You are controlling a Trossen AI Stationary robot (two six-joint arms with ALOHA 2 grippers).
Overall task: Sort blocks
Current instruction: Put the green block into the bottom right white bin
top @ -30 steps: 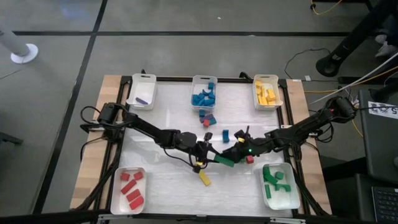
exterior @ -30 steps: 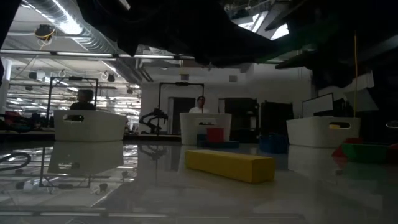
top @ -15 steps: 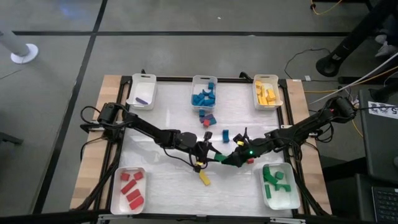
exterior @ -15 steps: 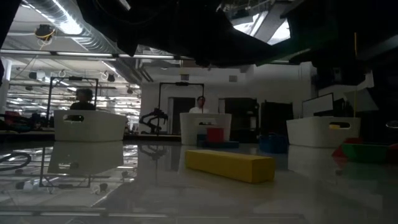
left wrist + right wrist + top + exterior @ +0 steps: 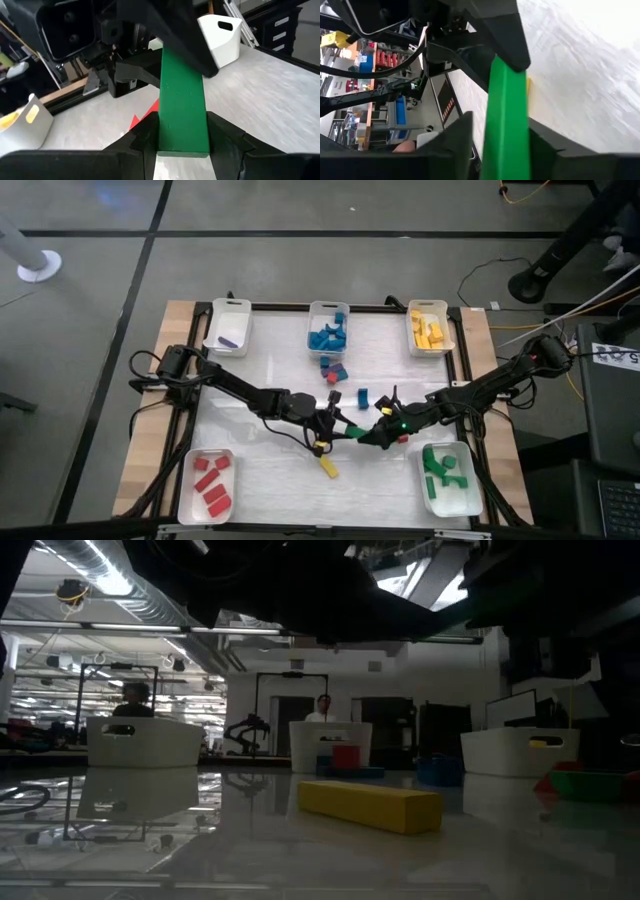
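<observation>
Grippers [image 5: 340, 429] [image 5: 366, 436] share green bar [image 5: 182, 107] above yellow block [image 5: 369, 806]

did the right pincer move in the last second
Yes. In the high view the right pincer has shifted slightly down the picture. Both now close on the green bar.

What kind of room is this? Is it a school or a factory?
Probably a robotics lab or workshop. Beyond the table the low view shows exposed ceiling ducts and metal frames with equipment, and a person working in the background.
</observation>
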